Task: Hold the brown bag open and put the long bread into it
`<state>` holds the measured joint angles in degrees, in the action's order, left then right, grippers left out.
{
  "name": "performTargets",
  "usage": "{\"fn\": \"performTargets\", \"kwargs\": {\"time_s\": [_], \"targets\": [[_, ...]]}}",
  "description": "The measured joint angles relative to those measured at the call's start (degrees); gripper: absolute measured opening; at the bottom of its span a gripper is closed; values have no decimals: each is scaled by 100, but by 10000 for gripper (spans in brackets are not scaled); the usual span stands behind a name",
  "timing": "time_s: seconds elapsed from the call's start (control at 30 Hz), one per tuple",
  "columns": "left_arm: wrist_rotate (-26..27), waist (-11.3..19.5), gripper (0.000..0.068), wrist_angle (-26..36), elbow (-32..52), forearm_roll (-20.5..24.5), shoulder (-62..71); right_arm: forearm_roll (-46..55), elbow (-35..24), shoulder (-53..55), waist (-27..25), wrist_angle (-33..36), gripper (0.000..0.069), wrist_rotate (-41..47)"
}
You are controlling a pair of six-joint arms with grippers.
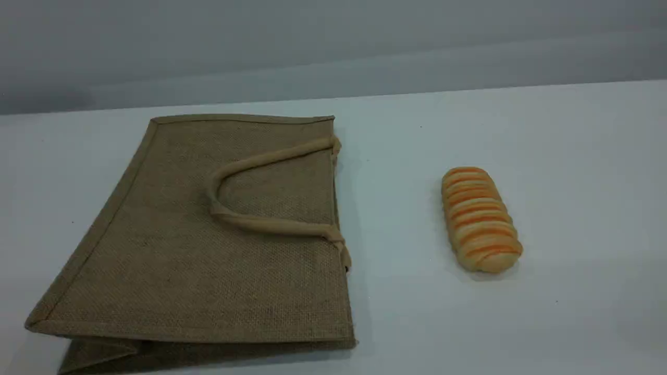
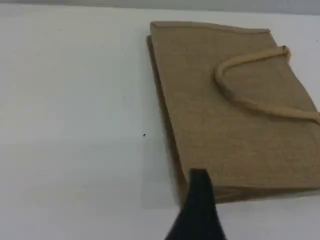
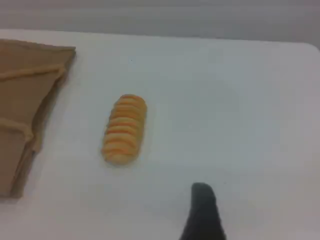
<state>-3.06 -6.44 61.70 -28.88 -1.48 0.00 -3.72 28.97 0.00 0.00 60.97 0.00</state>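
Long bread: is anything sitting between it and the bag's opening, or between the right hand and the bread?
Nothing visible. Bare table lies between the long bread and the brown bag, whose mouth faces the bread but lies flat and closed. The right hand hangs above empty table near the bread.

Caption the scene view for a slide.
Brown bag lying flat, handle on top; long bread apart on its right.

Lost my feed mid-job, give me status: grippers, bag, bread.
Left gripper and right gripper open, holding nothing. Tan jute tote bag lying flat, mouth closed. Striped golden long bread on white table, apart from bag. Nothing between.
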Motion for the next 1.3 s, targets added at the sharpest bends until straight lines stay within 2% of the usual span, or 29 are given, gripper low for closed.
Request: {"fn": "performTargets", "kwargs": {"time_s": [0.33, 0.53, 0.8, 1.07, 1.3], "targets": [[2, 0, 524, -43, -77, -5, 21, -349, 11, 0, 0, -29, 460, -55], [-2, 0, 524, -167, -462, -23, 675, -713, 72, 282, 0, -162, 460, -353], [-243, 0, 524, -940, -1110, -23, 2484, -1853, 466, 1846, 0, -1287, 460, -1100], [-250, 0, 520, -1984, -1545, -38, 4630, -3434, 530, 3729, 0, -2474, 460, -2363], [-520, 0, 511, -2799, -1913, -61, 6509, -4928, 530, 5401, 0, -3244, 460, -3608]]}}
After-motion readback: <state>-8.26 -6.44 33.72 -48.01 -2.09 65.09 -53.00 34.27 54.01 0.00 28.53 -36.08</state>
